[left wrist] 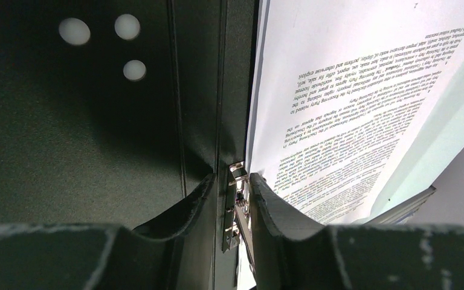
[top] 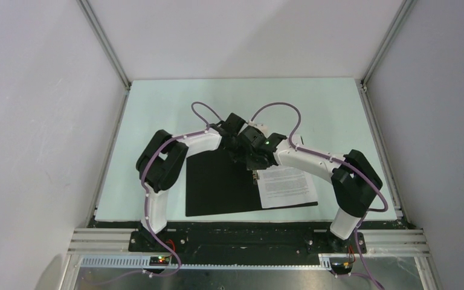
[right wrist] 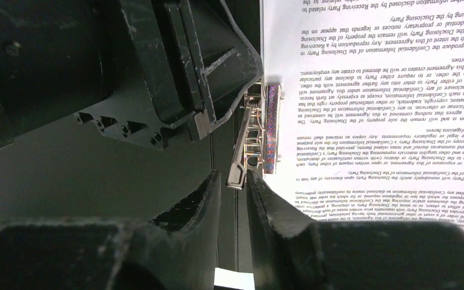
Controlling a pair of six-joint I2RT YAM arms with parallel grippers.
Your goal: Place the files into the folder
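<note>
The folder (top: pixel 217 187) lies open on the table, its black inside up; its red outside does not show. The files (top: pixel 287 187), white printed sheets, lie on its right half. A metal clip (top: pixel 255 175) sits at the spine, over the sheets' left edge. My left gripper (top: pixel 232 142) and right gripper (top: pixel 255 158) meet over the spine. In the left wrist view my gripper (left wrist: pixel 229 181) is nearly closed around the clip (left wrist: pixel 235 205), beside the files (left wrist: pixel 350 90). In the right wrist view my gripper (right wrist: pixel 235 178) is closing around the tip of the clip's raised lever (right wrist: pixel 241 151).
The pale green table (top: pixel 157 121) is ringed by white walls and aluminium rails (top: pixel 106 42). The two arms crowd close together over the folder's far edge. The left gripper's body (right wrist: pixel 127 72) fills the upper left of the right wrist view.
</note>
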